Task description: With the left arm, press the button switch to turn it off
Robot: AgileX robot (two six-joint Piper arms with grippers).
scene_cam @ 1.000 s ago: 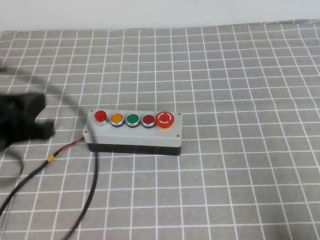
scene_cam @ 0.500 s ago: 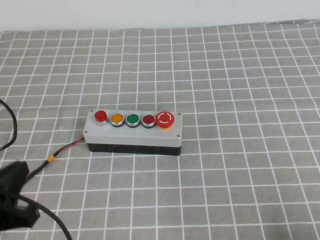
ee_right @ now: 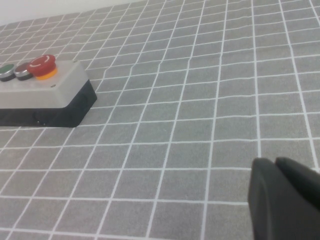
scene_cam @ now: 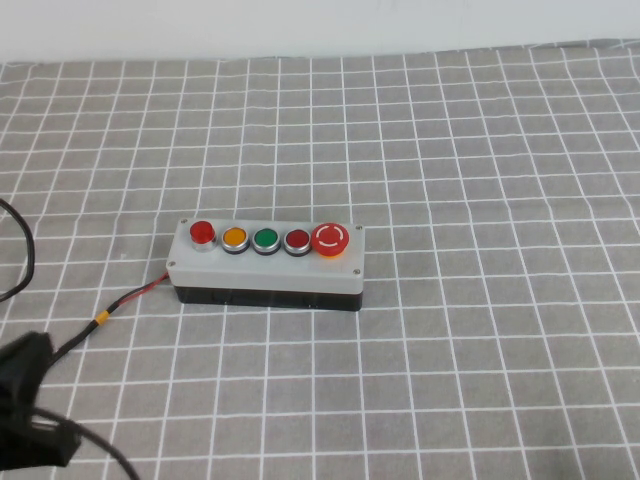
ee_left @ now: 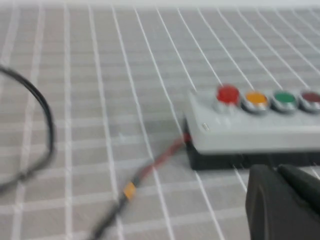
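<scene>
Biggest risk from here: landing on the wrong cap. Small round bright-red button switch with the silver ring [scene_cam: 201,234] sits right at the left end of the grey-topped, black-based plastic box [scene_cam: 266,265], with the orange button [scene_cam: 234,238] just beside it, so a slightly off approach could press that neighbour or clip the box edge and shove the whole thing across the grey checked cloth on the counter [scene_cam: 480,330]. Could also snag the thin red wire [scene_cam: 140,293] and the thick black cable [scene_cam: 100,447] lying near-left of the box, dragging it. Left tool [scene_cam: 25,420] parked at the near-left corner, well apart from the box; fingers pressed together. Right tool [ee_right: 285,197] only visible in its own wrist view, off to the right of the box, fingers look pressed together. Box long axis runs left-right, a touch skewed, buttons in one row facing straight up, big red mushroom knob [scene_cam: 329,239] at the right end.
</scene>
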